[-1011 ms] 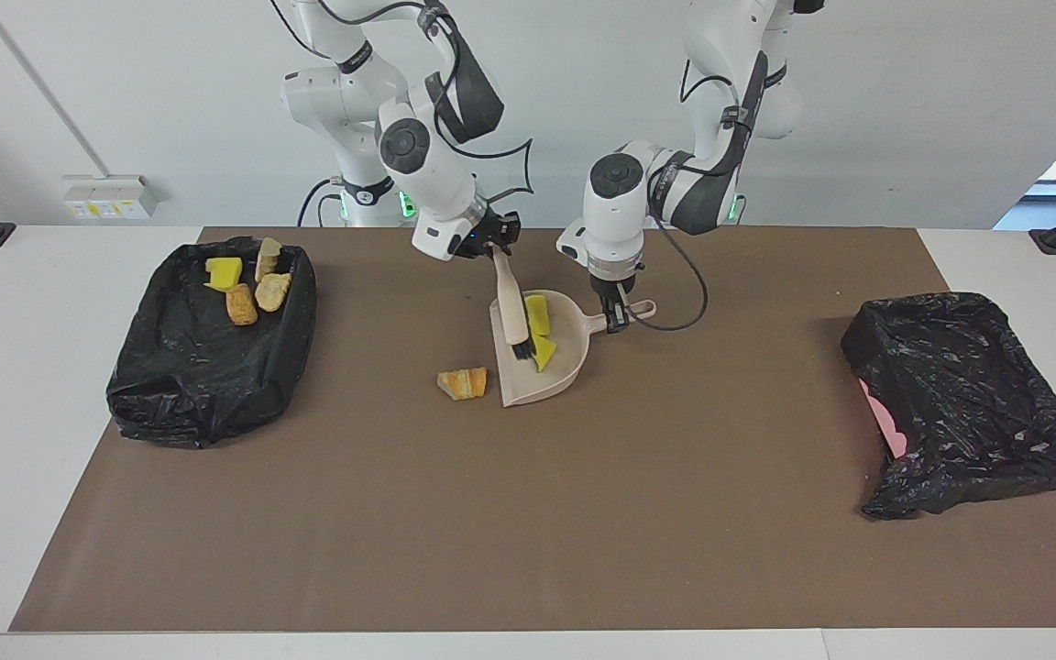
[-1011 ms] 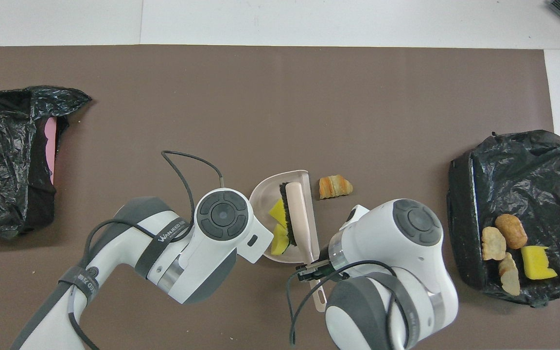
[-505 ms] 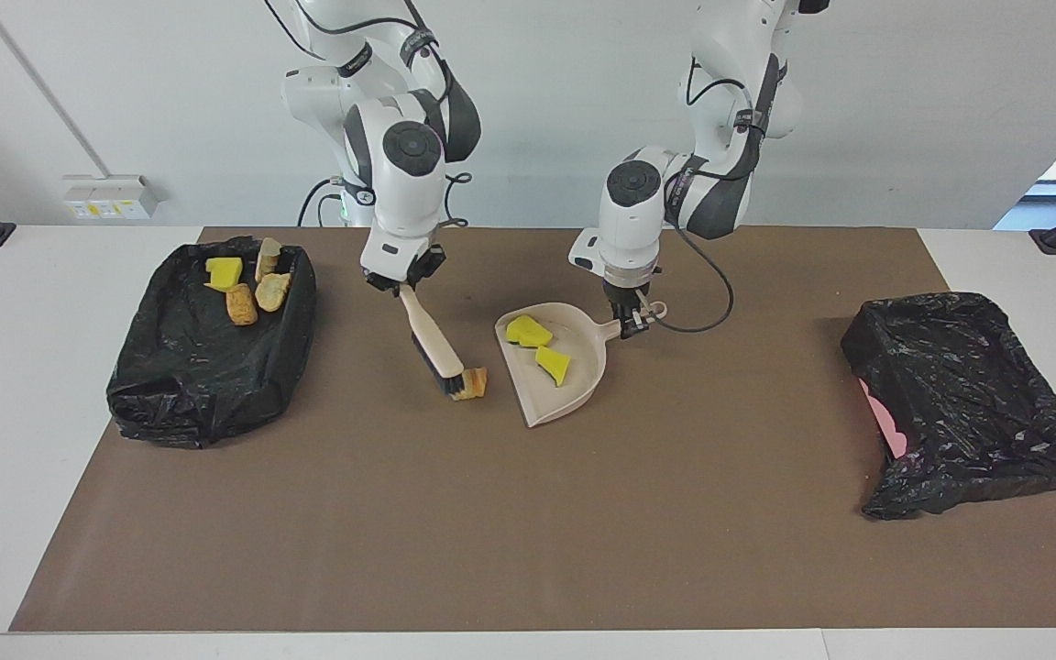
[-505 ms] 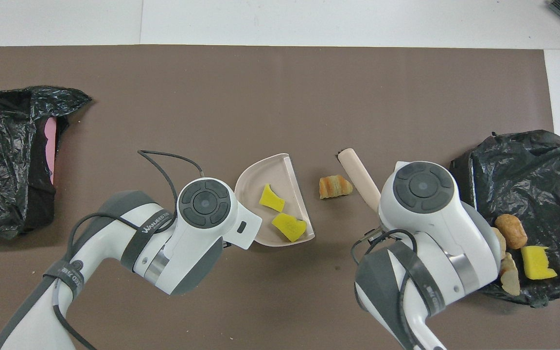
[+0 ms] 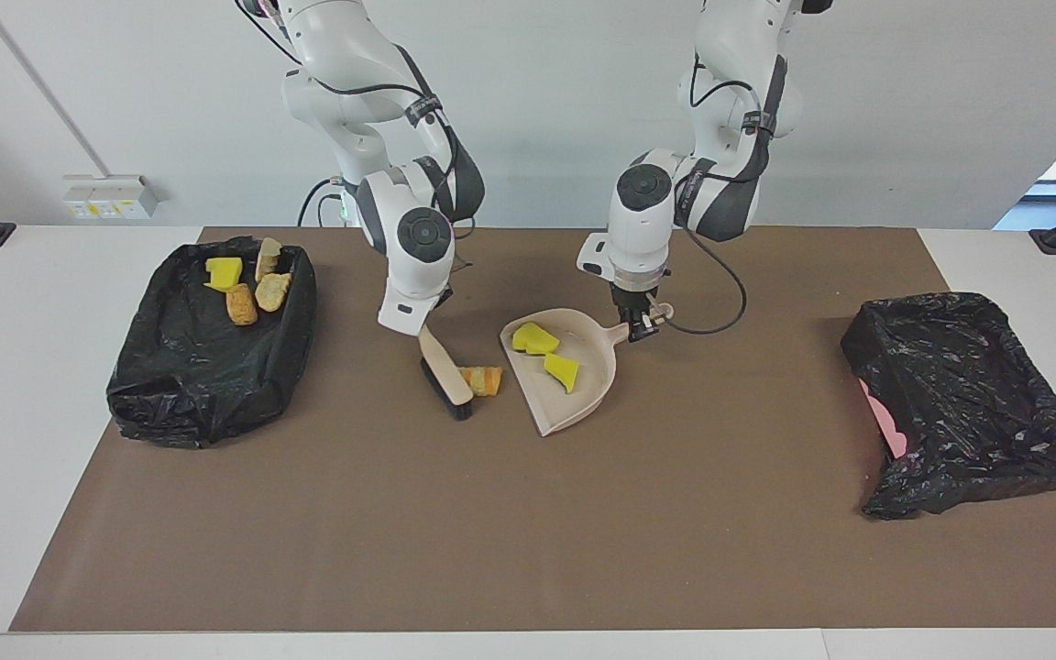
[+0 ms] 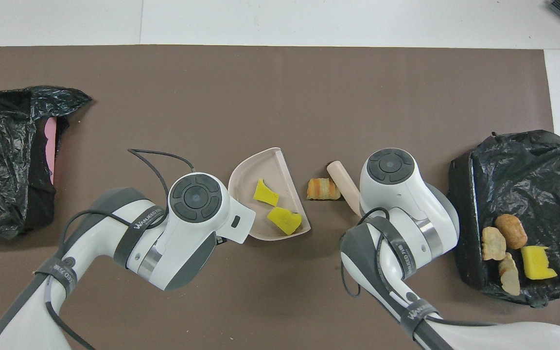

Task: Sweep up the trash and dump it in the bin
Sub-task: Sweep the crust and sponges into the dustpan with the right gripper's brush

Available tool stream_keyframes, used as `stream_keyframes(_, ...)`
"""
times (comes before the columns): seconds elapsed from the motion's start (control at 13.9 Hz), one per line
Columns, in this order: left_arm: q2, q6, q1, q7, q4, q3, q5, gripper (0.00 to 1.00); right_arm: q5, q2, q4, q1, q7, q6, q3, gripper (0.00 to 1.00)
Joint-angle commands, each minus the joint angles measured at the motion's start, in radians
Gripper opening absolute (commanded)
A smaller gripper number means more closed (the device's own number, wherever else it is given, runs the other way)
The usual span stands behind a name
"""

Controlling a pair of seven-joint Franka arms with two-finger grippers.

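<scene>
Gripping beige brush handle (image 5: 437, 353), right gripper (image 5: 420, 323) fingers clamped on it; black bristles touching golden-brown striped roll (image 5: 481, 379) on brown surface (image 5: 528, 513), just beside beige plastic dustpan (image 5: 590, 390); left gripper (image 5: 640, 323) fingers clamped on dustpan handle; two yellow sponge chunks (image 5: 535, 339) in dustpan; black-lined bin (image 5: 189, 385) at right arm's end holding more trash.

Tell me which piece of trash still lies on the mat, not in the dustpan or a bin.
It is the striped croissant-like roll, lying between the brush and the dustpan. The two yellow sponge chunks are already in the dustpan.
</scene>
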Motion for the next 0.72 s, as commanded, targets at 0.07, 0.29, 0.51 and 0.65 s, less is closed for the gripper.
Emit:
stream_keyframes(0.07,-0.017,0.012,-0.011,-0.032,-0.026,-0.005,0.012,0.00,0.259,-0.032,-0.047,0.058,-0.011,0.049,0.007,0.00)
stream_keyframes(0.29,-0.017,0.017,-0.030,-0.031,-0.024,-0.003,0.012,0.00,0.379,-0.036,-0.035,0.065,0.030,0.043,0.007,0.00)
stream_keyframes(0.51,-0.016,0.022,-0.019,-0.015,-0.024,-0.005,0.012,0.00,0.335,-0.116,-0.019,0.051,0.099,0.008,-0.004,0.00)
stream_keyframes(0.65,-0.014,0.019,-0.010,0.037,-0.024,-0.003,0.012,0.00,0.268,-0.182,-0.018,0.056,0.290,-0.053,-0.002,0.00)
